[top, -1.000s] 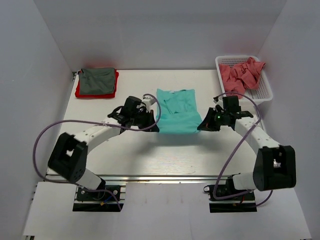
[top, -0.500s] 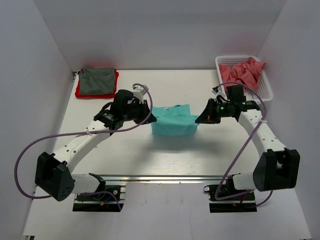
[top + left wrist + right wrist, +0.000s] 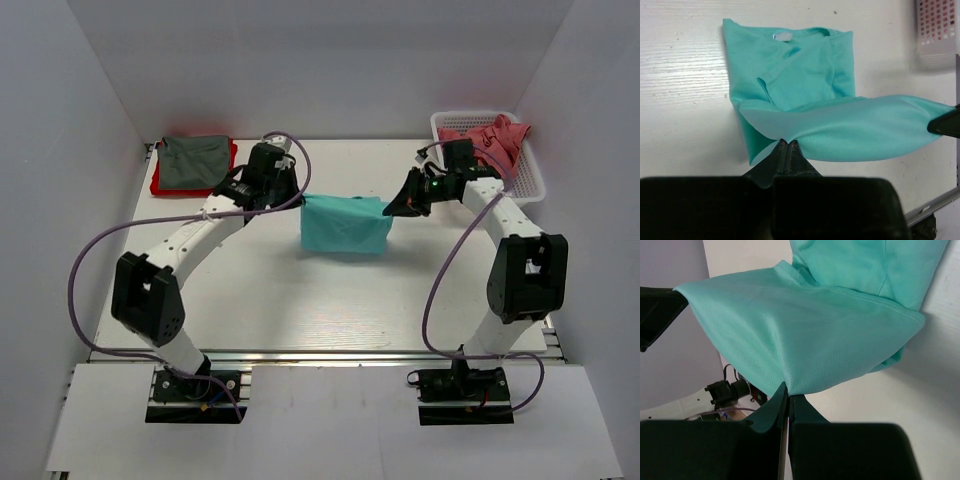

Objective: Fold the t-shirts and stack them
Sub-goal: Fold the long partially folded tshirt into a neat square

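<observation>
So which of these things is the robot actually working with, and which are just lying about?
In the job: teal-green t-shirt, gripped by the left claw and right claw; dark grey t-shirt stacked on the red t-shirt; salmon-pink t-shirts.
Just lying about: white mesh basket holding the pink ones.

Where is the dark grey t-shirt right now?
In the top view, the dark grey t-shirt lies folded on the red t-shirt at the table's far left corner, just left of the left end effector, which holds the teal t-shirt.
</observation>
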Robot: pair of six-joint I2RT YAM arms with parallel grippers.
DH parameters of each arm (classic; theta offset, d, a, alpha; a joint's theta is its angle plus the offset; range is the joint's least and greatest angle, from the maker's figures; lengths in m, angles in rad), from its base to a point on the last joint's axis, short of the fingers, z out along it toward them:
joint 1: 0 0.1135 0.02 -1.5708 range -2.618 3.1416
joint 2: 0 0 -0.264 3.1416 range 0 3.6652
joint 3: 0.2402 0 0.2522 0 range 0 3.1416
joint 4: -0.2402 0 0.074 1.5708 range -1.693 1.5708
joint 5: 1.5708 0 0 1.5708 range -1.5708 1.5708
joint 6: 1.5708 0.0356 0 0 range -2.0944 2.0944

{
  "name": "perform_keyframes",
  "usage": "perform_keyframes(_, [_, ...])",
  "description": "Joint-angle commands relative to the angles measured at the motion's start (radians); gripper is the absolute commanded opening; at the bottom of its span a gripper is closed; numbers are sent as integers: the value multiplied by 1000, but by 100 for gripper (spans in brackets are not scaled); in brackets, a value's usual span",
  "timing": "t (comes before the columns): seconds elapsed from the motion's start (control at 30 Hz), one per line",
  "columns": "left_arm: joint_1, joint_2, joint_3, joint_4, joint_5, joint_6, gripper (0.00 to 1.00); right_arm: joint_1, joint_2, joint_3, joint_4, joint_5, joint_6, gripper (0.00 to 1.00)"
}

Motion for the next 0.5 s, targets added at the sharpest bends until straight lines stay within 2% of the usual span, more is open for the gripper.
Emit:
perform_keyframes(0.0, [30,64,97,-22,-46,10,0,-25,69,79,14,-41,15,0])
perform_keyframes(0.17, [62,173,202,22,-37,45,0,-44,172,219,9,-58,21,0])
perform_keyframes(0.27, [88,306,332,13,-8,69,0,-64,286,312,3,-73,35,0])
perform_keyframes(0.33, [103,442,459,4,20,79,0,-77,358,363,-6,-77,43,0])
perform_keyframes(0.37, [117,493,561,4,41,88,0,-87,413,442,-6,-66,48,0])
perform_keyframes(0.4, [129,542,614,-5,41,88,0,-90,445,477,-5,-58,54,1])
perform_keyframes(0.47, [149,692,759,24,95,97,1,-99,594,665,6,-84,52,17])
